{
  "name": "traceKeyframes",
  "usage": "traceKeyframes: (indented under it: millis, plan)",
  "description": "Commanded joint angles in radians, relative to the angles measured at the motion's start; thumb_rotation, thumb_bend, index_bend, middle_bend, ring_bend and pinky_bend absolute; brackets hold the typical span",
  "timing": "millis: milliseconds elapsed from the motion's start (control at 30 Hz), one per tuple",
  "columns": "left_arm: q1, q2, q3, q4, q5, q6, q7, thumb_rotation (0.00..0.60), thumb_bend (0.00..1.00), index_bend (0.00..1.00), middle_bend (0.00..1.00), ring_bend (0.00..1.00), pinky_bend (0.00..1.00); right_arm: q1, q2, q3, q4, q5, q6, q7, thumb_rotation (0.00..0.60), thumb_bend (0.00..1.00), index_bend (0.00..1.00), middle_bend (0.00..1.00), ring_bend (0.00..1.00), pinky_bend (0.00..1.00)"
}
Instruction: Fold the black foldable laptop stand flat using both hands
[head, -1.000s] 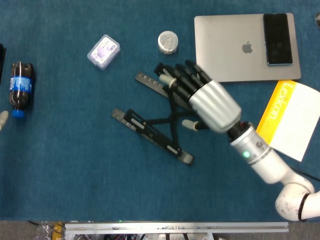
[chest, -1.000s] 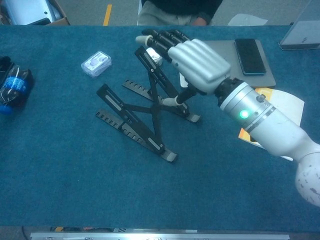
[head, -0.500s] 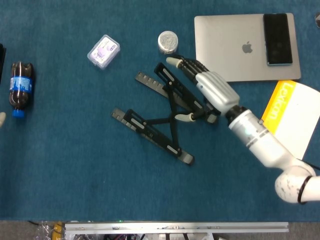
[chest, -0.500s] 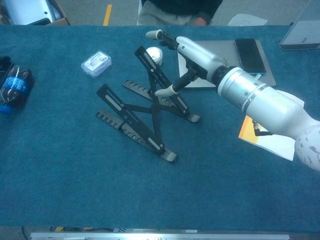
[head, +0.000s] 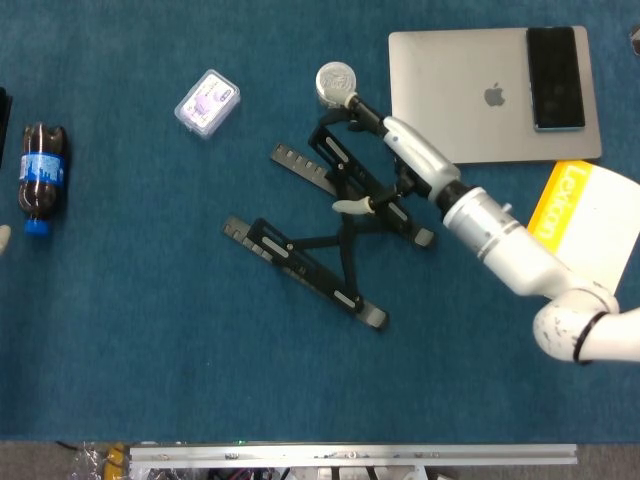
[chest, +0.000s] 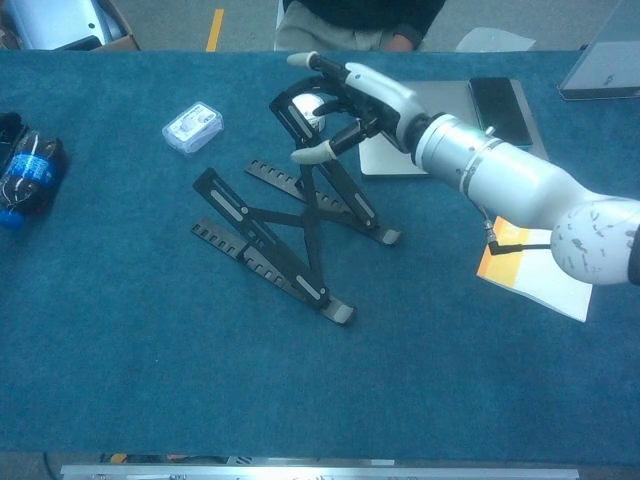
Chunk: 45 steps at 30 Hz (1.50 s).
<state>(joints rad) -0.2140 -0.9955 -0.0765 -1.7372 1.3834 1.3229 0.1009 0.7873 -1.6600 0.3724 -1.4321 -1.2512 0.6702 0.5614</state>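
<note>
I have the blue counter (head: 150, 350) spread below me, and the silver laptop (head: 470, 95) lies shut at its far right with a phone (head: 556, 77) on top and a yellow-and-white booklet (head: 590, 235) just beside its near edge. The black laptop stand (head: 325, 225) sits mid-counter, still opened into its X shape, with the far and near rails both raised above the cloth.

My right robot hand (chest: 345, 105) is at the top of the far rail, fingers arched over the upper end and thumb reaching in from below. I can't tell from either view whether it has actually closed on the rail or is only touching it. Of the left robot hand I see only a pale tip at the far left edge of the head view, so its state is unreadable.

I judge the stand stiff, light and hinged, likely to skid on the cloth if pushed one-sided. I'd brace the near rail with the left and press the far rail down.

Smaller items: a cola bottle (head: 38, 175), a clear plastic box (head: 207, 102), a small round tin (head: 337, 83).
</note>
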Motion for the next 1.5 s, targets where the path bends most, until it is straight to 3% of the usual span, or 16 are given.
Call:
traceKeyframes:
  millis: [33,333,633,1167,1500]
  plan:
    - [-0.003,0.001,0.001,-0.001,-0.001,-0.006,0.003,0.6,0.25,0.0,0.0,0.0,0.0,0.031,-0.022,0.002,0.042,-0.023,-0.032,0.059,0.6,0.03,0.03,0.23,0.07,0.17]
    - [-0.009,0.0,0.005,-0.005,-0.006,-0.019,0.012,0.6,0.25,0.0,0.0,0.0,0.0,0.09,-0.059,0.007,0.096,-0.039,-0.073,0.156,0.6,0.03,0.07,0.26,0.08,0.2]
    - [-0.006,-0.004,0.01,0.006,-0.01,-0.025,-0.013,0.6,0.25,0.0,0.0,0.0,0.0,0.09,-0.018,-0.019,0.044,-0.075,-0.07,0.206,0.6,0.03,0.11,0.29,0.12,0.26]
    - [-0.023,-0.01,0.02,-0.008,0.001,-0.052,-0.001,0.6,0.25,0.0,0.0,0.0,0.0,0.006,0.168,-0.129,-0.163,-0.178,0.026,0.243,0.6,0.03,0.11,0.29,0.12,0.27]
    - [-0.023,-0.016,0.029,-0.017,0.006,-0.053,0.01,0.6,0.25,0.0,0.0,0.0,0.0,-0.068,0.276,-0.235,-0.253,-0.265,0.12,0.289,0.6,0.03,0.11,0.29,0.12,0.28]
